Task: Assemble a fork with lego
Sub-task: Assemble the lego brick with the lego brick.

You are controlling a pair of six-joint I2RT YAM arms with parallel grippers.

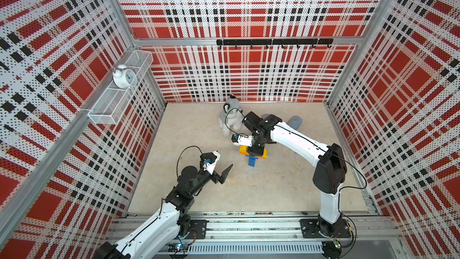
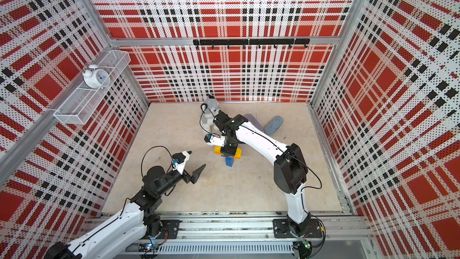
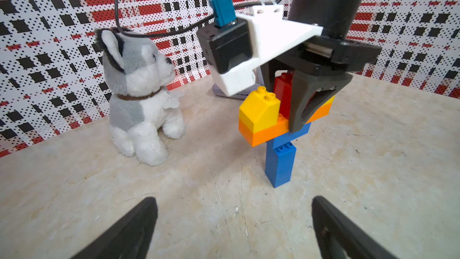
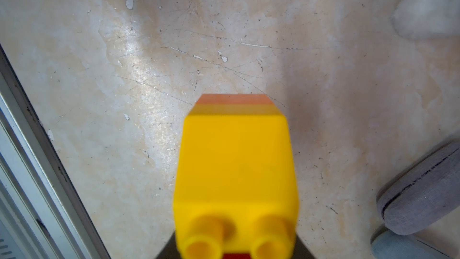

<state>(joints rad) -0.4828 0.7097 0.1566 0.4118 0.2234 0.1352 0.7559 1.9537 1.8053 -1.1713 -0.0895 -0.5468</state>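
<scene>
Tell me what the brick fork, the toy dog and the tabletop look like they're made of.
The fork: hard glossy plastic, judging by crisp moulded studs and sheen. The toy dog: soft plush, fuzzy pile. The tabletop: smooth stone-look surface with scratches and chips; real stone or laminate, I cannot tell.

This was a robotics lab test cell, not a lived-in room. Perforated panels (image 1: 249, 8) printed in red, black and white plaid closed three sides, held in bare aluminium framing (image 1: 174, 42). At six o'clock a left arm (image 1: 149, 225) and a right arm (image 1: 296, 143) were bolted to a metal rail (image 1: 249, 227) beside a slotted cable duct (image 1: 249, 248). Staged props dressed it: a wire basket (image 1: 104, 118) with an alarm clock (image 1: 123, 77) at ten o'clock, a black hook rail (image 1: 273, 42) at twelve, and a plush dog (image 1: 230, 120) on the scuffed beige tabletop (image 1: 249, 190).
</scene>
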